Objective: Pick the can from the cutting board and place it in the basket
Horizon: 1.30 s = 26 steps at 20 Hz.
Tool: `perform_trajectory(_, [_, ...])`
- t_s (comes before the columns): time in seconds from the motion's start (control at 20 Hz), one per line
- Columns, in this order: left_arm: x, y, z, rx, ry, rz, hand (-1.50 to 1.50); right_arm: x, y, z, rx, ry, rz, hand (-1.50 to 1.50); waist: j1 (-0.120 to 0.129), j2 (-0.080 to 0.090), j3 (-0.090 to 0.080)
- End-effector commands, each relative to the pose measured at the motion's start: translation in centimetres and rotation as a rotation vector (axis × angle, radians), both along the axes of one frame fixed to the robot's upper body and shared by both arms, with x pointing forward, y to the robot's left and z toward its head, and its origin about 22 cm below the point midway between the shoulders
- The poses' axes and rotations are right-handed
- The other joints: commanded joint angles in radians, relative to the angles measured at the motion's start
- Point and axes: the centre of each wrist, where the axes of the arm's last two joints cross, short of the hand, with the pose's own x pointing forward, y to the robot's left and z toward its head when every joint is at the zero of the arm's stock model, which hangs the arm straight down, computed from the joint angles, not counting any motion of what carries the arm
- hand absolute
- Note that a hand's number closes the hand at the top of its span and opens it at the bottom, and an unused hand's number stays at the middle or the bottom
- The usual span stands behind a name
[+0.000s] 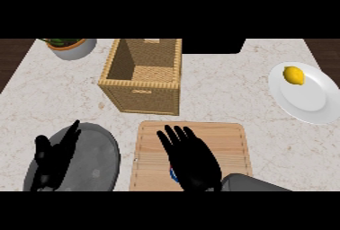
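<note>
Your counter (219, 81) is pale speckled stone and fills the view, with dark wood showing past its far left and far right corners. On it, near and centre, lies the wooden cutting board (225, 139), its long side running near to far. Left of the board sits a round dark grey plate (100, 155), its rim close beside the board's left edge. Far of the board stands the woven basket (139, 96), an open-topped box, its inside bare as far as you can see. At the far right lies a white plate (312, 96), cut by the view's edge, carrying a lemon (294, 75) on its far part. At the far left corner a grey pot (78, 50) holds a green plant.

Your right hand (192, 159) lies over the near half of the board, fingers straight and spread, pointing far. Your left hand (56, 157) rests over the grey plate, fingers straight and up.

The can (173, 173) shows only as a small blue and red sliver at the right hand's left edge, on the board's near part, mostly hidden beneath the palm; you cannot tell whether the hand touches it.
</note>
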Motion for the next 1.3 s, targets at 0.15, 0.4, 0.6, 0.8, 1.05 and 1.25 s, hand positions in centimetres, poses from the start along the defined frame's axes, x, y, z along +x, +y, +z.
perform_trajectory(0.15, [-1.7,-0.6,-0.9,-0.021,0.125,0.001,0.00,0.4,-0.1,-2.6,-0.129,0.064,-0.031,-1.50,0.006,0.007,-0.011])
perform_trajectory(0.4, [-1.4,0.2,-0.6,-0.017,0.126,-0.005,0.00,0.4,-0.1,-3.4,-0.102,0.062,-0.035,-1.50,0.004,0.007,-0.011])
perform_trajectory(0.6, [-1.9,0.4,-2.1,-0.007,0.113,0.002,0.00,0.0,0.7,-4.7,-0.097,0.055,-0.028,-1.50,0.003,0.008,-0.012])
perform_trajectory(0.8, [-1.7,0.9,-1.3,-0.022,0.103,-0.003,0.00,0.2,1.7,-4.7,-0.088,0.061,-0.022,-1.50,0.006,0.008,-0.012])
perform_trajectory(1.05, [-1.3,0.0,-2.1,-0.030,0.125,0.006,0.00,0.8,1.6,-5.7,-0.092,0.047,-0.015,1.50,0.004,0.009,-0.012])
perform_trajectory(1.25, [-1.8,0.0,-1.5,-0.029,0.123,-0.003,0.00,1.2,1.3,-5.7,-0.141,-0.048,0.068,1.50,0.008,0.009,-0.012])
